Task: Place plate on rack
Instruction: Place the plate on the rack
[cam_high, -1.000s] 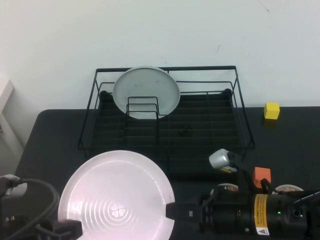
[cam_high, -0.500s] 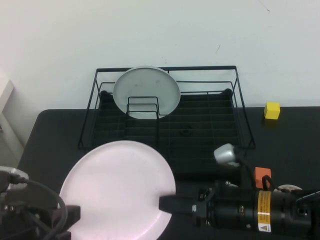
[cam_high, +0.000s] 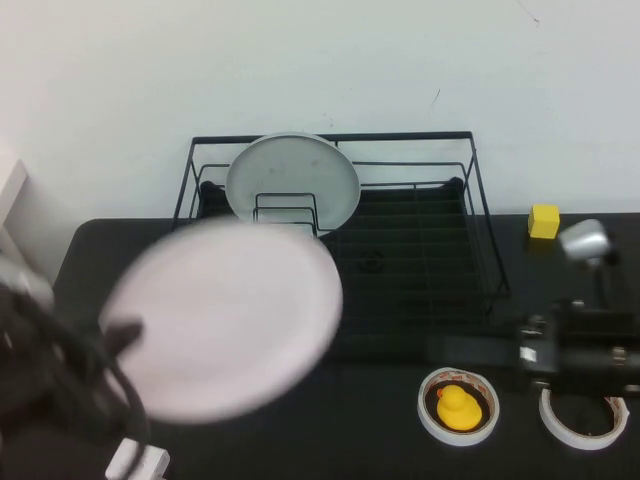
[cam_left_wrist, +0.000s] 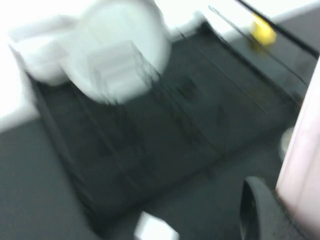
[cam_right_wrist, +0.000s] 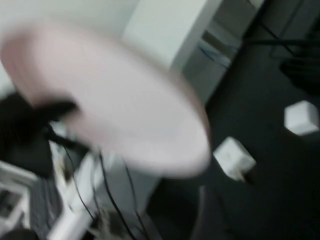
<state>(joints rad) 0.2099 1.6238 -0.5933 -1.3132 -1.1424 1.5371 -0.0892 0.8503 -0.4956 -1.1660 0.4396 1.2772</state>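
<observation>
Plate (cam_high: 222, 315) held up off table (cam_high: 380, 440), tilted, in front of rack (cam_high: 400, 250), overlapping its left-front corner. Left gripper (cam_high: 125, 335) at plate's left edge, jaws pinching rim. Right gripper (cam_high: 450, 348) near rack's front right; jaws: can't tell.

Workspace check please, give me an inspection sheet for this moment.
Surface: black table.
Job's things: pink plate lifted and tilted, held at its edge by the left hand; rack holds a grey plate upright.
Clutter: yellow duck inside a tape roll, second tape roll, yellow cube.
Hands: right hand beside the rack, holding nothing.
Cables: black cables on the left arm.
Surroundings: white wall.
</observation>
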